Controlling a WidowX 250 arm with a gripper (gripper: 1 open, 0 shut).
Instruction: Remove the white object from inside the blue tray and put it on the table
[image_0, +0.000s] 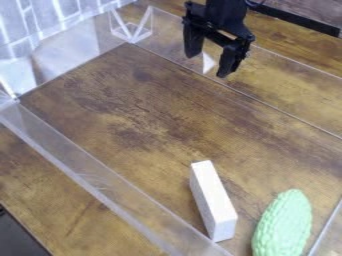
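The jaws hang open at the far side, the white block well apart, nearer me, its long axis running near to far.

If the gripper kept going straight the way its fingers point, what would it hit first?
Probably the bare tabletop just below the gripper, though depth is unclear; the clear strip near its fingertips might come first.

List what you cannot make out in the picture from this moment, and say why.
All in the camera view:
- Green lump: its lower end, cut off by the bottom edge.
- Robot arm: its upper part, beyond the top edge.
- White block: its underside, facing the table.
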